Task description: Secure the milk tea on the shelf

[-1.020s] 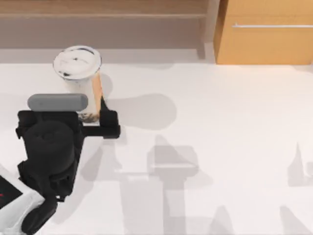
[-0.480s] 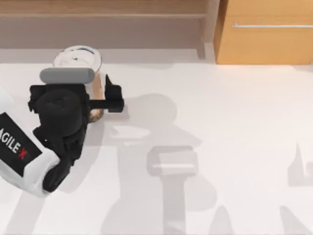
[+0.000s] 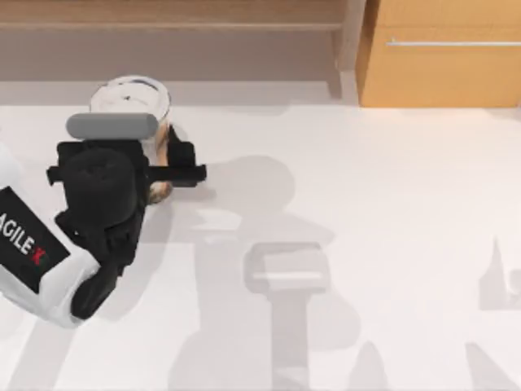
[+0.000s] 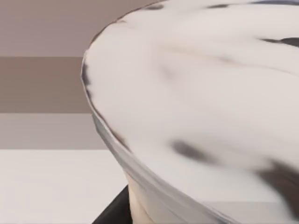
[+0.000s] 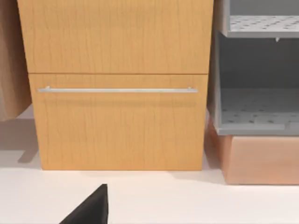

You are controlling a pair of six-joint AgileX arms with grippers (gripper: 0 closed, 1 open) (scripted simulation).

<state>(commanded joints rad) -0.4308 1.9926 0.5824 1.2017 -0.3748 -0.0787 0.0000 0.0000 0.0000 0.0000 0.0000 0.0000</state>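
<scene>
The milk tea (image 3: pixel 140 96) stands upright at the left rear of the white worktop (image 3: pixel 366 212), just in front of the shelf (image 3: pixel 171 24), and it is a tall cup with its white lid facing up at the top camera. A strip of orange-tan tea shows down its right flank, with dark pearls low at the base. The left gripper (image 3: pixel 159 167) is right on it, wrapped in from the near side, black wrist body covering much of the cup from above. One dark finger (image 3: pixel 183 163) lies against the cup's right side; the other is hidden under the wrist. So the fingers look clamped on the cup, hugging its body low down. In the left wrist view, the lid (image 4: pixel 201 93) looms huge and pale, dark smudges across it, with the shelf boards as brown bands behind.

Out from there: the shelf runs along the back edge, its upright post (image 3: pixel 352 37) separating it from the orange cabinet (image 3: pixel 444 53) with the silver bar handle (image 3: pixel 452 42) at the right rear. The right wrist view faces that cabinet (image 5: pixel 117 84) head on, and a grey rack (image 5: pixel 254 84) sits beside it. A dark finger tip (image 5: pixel 91 207) pokes into the bottom of that view; I cannot tell how the right arm's fingers stand.
</scene>
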